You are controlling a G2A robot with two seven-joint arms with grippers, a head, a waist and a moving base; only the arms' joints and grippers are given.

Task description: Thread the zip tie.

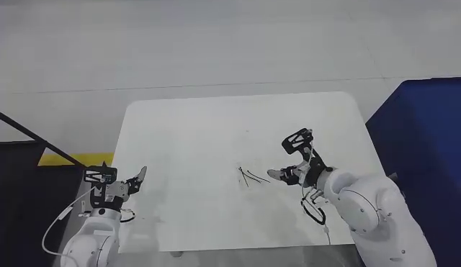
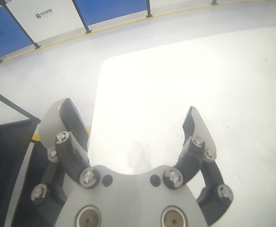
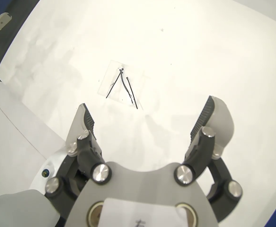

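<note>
Zip ties loose on table, unthreaded.
Right tool released, poised near them for pickup; left tool released, waiting well apart.

You cannot tell whether the thin black plastic zip ties on the white rounded table cross or merely touch at their heads; from above they are too small to tell.

zip ties: 3 | clear sheet: 1 | table: 1 | left claw + right claw: 2
</note>
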